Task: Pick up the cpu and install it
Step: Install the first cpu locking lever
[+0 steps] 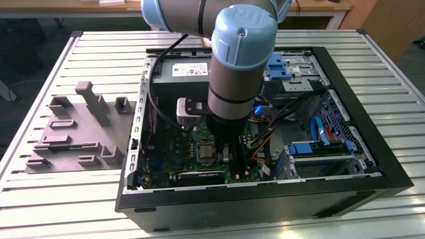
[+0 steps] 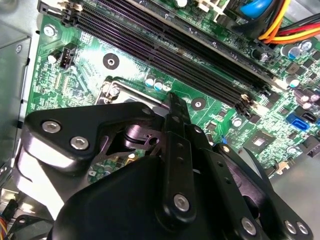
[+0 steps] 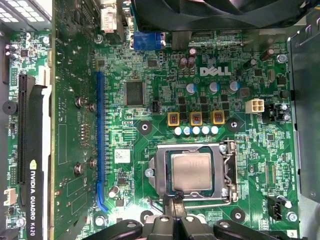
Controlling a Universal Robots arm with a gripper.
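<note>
My arm [image 1: 229, 74] reaches down into the open case [image 1: 359, 164], which lies on a slatted table [image 1: 66, 199]. My pincer [image 3: 175, 207] hangs over the green board [image 3: 150, 145], at the edge of the socket [image 3: 227, 172].

The cpu [image 3: 191, 171] lies flat inside the socket, silver top up, square to the frame, in the first wrist view. I do not hold it. In that view one dark fingertip [image 3: 174, 204] stands at the socket's frame, just beside the cpu's edge; contact with the frame cannot be confirmed.

In the second wrist view my fingers [image 2: 176, 112] appear as one narrow dark bar with no gap visible between them, so they read as pressed together with nothing pinched. The tip of that bar sits at the metal frame of the socket [image 2: 112, 90]. Beyond it run the long black memory slots [image 2: 190, 45].

In the exterior view a grey tray [image 1: 73, 134] lies on the table to the exterior view's left of the case, well apart from my pincer. Inside the case, a grey box with a white label [image 1: 182, 69] sits at the far side of the board, and blue drive brackets [image 1: 319, 148] sit toward the exterior view's right.
</note>
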